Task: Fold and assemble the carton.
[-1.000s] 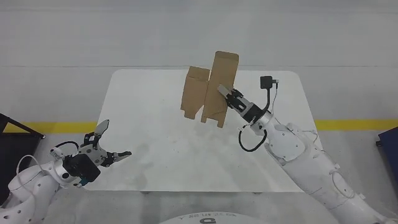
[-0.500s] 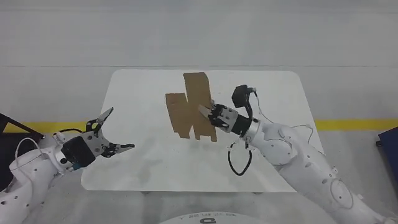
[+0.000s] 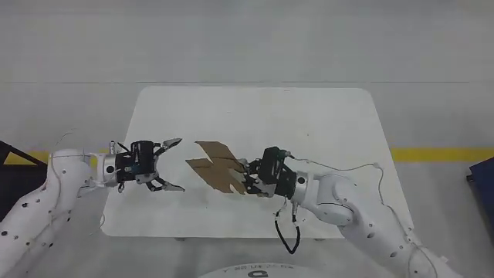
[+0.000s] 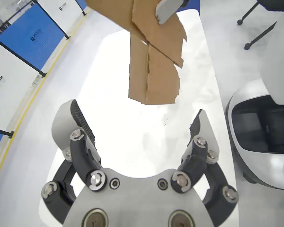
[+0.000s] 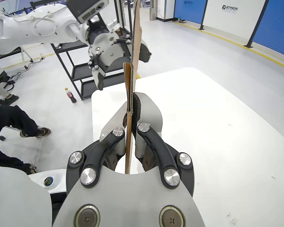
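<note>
Over the near half of the table [image 3: 309, 116], the right claw [image 3: 248, 179] is pressed together on one edge of the flattened carton [image 3: 216, 166], which sits edge-on between its pads.

That pinch is narrow and sits at one end, so most of the board hangs free. If the left claw [image 3: 177, 164] closes off-line, it would likely shove the board sideways and twist it in the pinch. It could also crease a panel away from its score lines. The loose, ragged flaps at the free end could catch on a finger as well.

From the right claw's pads the carton runs outward towards the left claw. Its free end points into the gap between that claw's wide-spread fingers and stops just short of them, touching neither. The carton appears to be held clear of the table, though its lower edge may be brushing it.
</note>
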`<state>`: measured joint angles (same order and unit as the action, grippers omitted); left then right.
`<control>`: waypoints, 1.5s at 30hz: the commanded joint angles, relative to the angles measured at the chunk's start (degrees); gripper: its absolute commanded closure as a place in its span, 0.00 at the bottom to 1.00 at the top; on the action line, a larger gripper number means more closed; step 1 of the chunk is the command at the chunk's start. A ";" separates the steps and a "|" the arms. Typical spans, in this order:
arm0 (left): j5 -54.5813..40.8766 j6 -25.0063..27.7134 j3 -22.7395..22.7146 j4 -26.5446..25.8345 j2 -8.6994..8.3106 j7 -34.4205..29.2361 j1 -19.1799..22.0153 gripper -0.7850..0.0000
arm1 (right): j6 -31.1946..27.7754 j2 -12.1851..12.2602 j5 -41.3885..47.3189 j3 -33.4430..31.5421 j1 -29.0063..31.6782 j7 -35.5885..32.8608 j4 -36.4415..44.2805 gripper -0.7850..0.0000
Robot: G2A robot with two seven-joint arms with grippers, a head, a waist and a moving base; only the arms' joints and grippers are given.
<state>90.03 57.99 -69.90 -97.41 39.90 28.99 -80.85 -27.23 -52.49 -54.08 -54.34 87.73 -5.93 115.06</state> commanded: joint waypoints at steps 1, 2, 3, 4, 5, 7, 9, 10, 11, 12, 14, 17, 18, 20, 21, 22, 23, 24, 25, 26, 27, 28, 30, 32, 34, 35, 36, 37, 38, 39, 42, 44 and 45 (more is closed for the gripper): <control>-2.36 0.01 4.20 0.19 -0.45 -2.76 3.95 0.00 | 0.05 0.07 -1.09 -0.40 0.79 0.58 0.36 1.00; -3.26 0.01 5.56 0.45 -0.62 -3.70 5.38 0.00 | 0.12 0.08 -1.61 -0.48 1.14 0.71 0.59 1.00; -4.03 0.01 6.76 0.58 -0.77 -4.59 6.64 0.00 | 0.21 0.09 -2.05 -0.58 1.42 0.78 0.74 1.00; -4.79 0.01 8.03 0.46 -0.91 -5.11 7.68 0.01 | 0.23 0.09 -2.34 -0.65 1.66 0.78 0.90 1.00; -5.51 0.01 9.17 0.45 -1.08 -5.38 8.62 0.02 | 0.23 0.08 -2.54 -0.71 1.84 0.76 1.04 1.00; -7.00 0.01 11.26 0.46 -1.48 -5.20 10.16 0.07 | 0.19 0.06 -2.80 -0.84 2.11 0.66 1.22 1.00; -8.31 0.01 13.26 0.64 -2.00 -4.23 11.57 0.17 | 0.17 0.02 -3.05 -1.00 2.24 0.57 1.30 1.00; -8.61 0.01 14.29 0.75 -2.29 -3.74 12.24 0.20 | 0.27 -0.02 -3.05 -1.06 2.31 0.64 1.29 1.00; -8.80 0.01 15.35 0.92 -2.60 -3.21 12.90 0.22 | 0.28 -0.06 -2.97 -1.12 2.29 0.75 1.22 1.00; -9.13 0.01 16.45 1.16 -2.91 -2.49 13.50 0.24 | 0.15 -0.11 -2.86 -1.15 2.21 0.84 1.11 1.00; -9.67 0.01 18.52 1.85 -3.52 -1.25 14.85 0.32 | 0.00 -0.22 -2.78 -1.14 2.01 0.87 0.84 1.00; -10.37 0.01 21.32 2.84 -4.32 0.47 16.94 0.52 | -0.23 -0.40 -2.94 -0.95 1.69 0.67 0.61 1.00; -10.42 0.01 22.12 3.11 -4.55 0.87 17.63 0.56 | -0.37 -0.45 -3.00 -0.90 1.60 0.61 0.55 1.00; -10.89 0.01 23.80 3.49 -4.96 2.05 18.80 0.64 | -0.56 -0.55 -3.05 -0.85 1.47 0.56 0.39 1.00; -10.95 0.01 24.56 3.74 -5.15 2.44 19.44 0.67 | -0.64 -0.60 -3.18 -0.83 1.40 0.50 0.34 1.00; -10.99 0.01 25.26 3.94 -5.34 2.79 20.07 0.70 | -0.64 -0.64 -3.38 -0.81 1.35 0.45 0.26 1.00; -11.01 0.01 25.93 4.14 -5.51 3.05 20.65 0.73 | -0.63 -0.69 -3.50 -0.76 1.32 0.42 0.23 1.00; -10.92 0.01 26.59 4.33 -5.68 3.00 21.23 0.76 | -0.62 -0.74 -3.54 -0.74 1.30 0.42 0.19 1.00; -10.90 0.01 27.25 4.41 -5.82 2.90 21.77 0.80 | -0.62 -0.79 -3.65 -0.74 1.26 0.48 0.18 1.00; -11.03 0.01 27.94 4.43 -5.94 2.96 22.26 0.87 | -0.63 -0.83 -3.72 -0.72 1.26 0.51 0.13 1.00; -11.20 0.01 28.55 4.55 -6.05 3.04 22.75 0.95 | -0.65 -0.87 -3.80 -0.73 1.24 0.55 0.11 1.00; -11.41 0.01 29.12 4.68 -6.16 3.10 23.24 1.00 | -0.68 -0.91 -3.90 -0.74 1.24 0.61 0.08 1.00; -11.82 0.01 30.17 4.84 -6.35 3.34 24.12 1.00 | -0.94 -0.97 -4.16 -0.79 1.24 0.70 0.03 1.00; -12.18 0.01 31.26 4.94 -6.53 3.92 24.94 1.00 | -0.95 -1.02 -4.39 -0.91 1.32 0.82 0.00 1.00; -12.32 0.01 32.17 5.12 -6.72 4.27 25.74 1.00 | -1.00 -1.07 -4.51 -1.00 1.44 0.88 0.00 1.00; -12.39 0.01 32.59 5.18 -6.81 4.42 26.11 1.00 | -1.04 -1.09 -4.64 -1.06 1.47 0.94 0.02 1.00; -12.50 0.01 32.99 5.19 -6.90 4.60 26.44 1.00 | -1.08 -1.12 -4.71 -1.10 1.53 0.99 0.01 1.00; -12.66 0.01 33.35 5.27 -6.99 4.77 26.75 1.00 | -1.12 -1.14 -4.76 -1.14 1.58 1.01 0.00 1.00; -12.81 0.01 33.67 5.35 -7.07 4.90 27.06 1.00 | -1.16 -1.16 -4.93 -1.21 1.58 0.99 0.01 1.00; -12.96 0.01 33.97 5.40 -7.14 5.01 27.34 1.00 | -1.15 -1.18 -5.18 -1.28 1.60 0.93 0.03 1.00; -13.56 0.01 34.70 5.63 -7.31 5.24 28.07 1.00 | -0.91 -1.24 -5.92 -1.39 1.86 1.08 0.20 1.00; -13.83 0.01 34.84 6.35 -7.38 4.47 28.59 1.00 | -0.78 -1.29 -6.20 -1.44 2.07 1.26 0.29 1.00; -13.94 0.01 34.88 6.45 -7.36 3.71 28.74 1.00 | -0.67 -1.32 -6.31 -1.48 2.18 1.37 0.31 1.00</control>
<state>76.15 58.00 -35.03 -91.21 32.53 33.63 -52.32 -28.00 -53.78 -60.30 -55.78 89.81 -4.68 115.35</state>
